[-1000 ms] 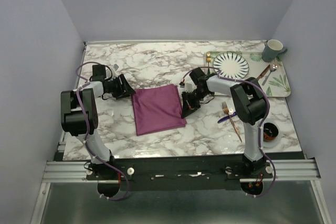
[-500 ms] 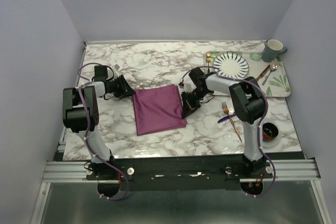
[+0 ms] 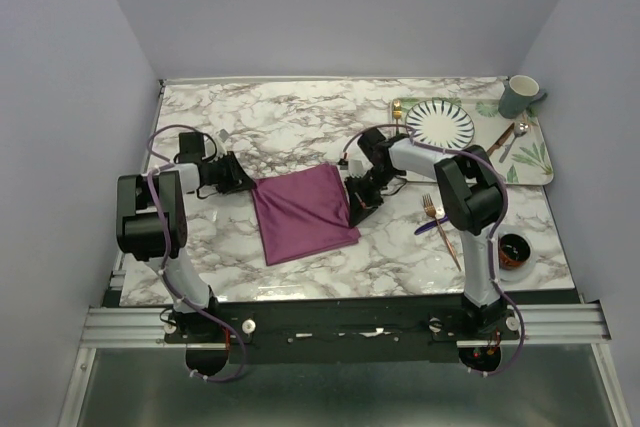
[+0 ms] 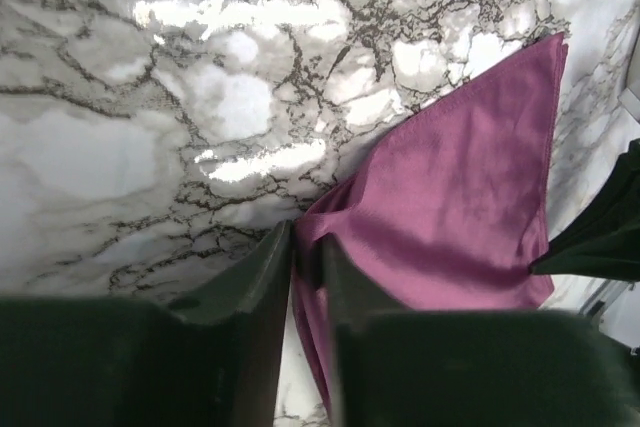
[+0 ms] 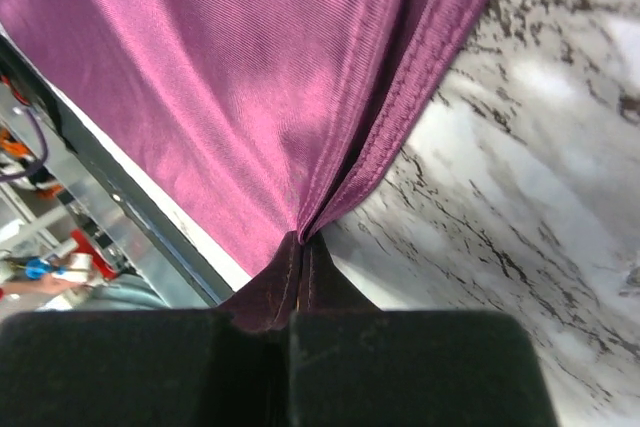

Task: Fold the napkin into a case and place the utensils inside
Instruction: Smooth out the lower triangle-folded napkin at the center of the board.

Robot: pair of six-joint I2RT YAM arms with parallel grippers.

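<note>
A fork [image 3: 445, 235] and knife [image 3: 430, 226] lie right of the napkin [image 3: 303, 214], with a plate [image 3: 440, 124] on the tray [image 3: 530, 162] beyond. Nothing blocks the cloth, which lies mid-table [image 3: 290, 117]. Over the last second the left gripper [image 3: 243, 179] has narrowed and now pinches the napkin's left corner. The right gripper [image 3: 356, 205] is clamped on its right edge.

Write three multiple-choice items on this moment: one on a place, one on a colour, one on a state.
1. Where is the fork? A under the napkin; B on the table, right of the napkin; C on the table, left of the napkin.
2. Napkin colour? A white; B green; C plum purple.
3. Right end effector? A open; B shut on the napkin's edge; C holding the fork.
Key: B, it lies bare beside the knife; C, the cloth shows purple in every view; B, its wrist view shows cloth pinched tight.
</note>
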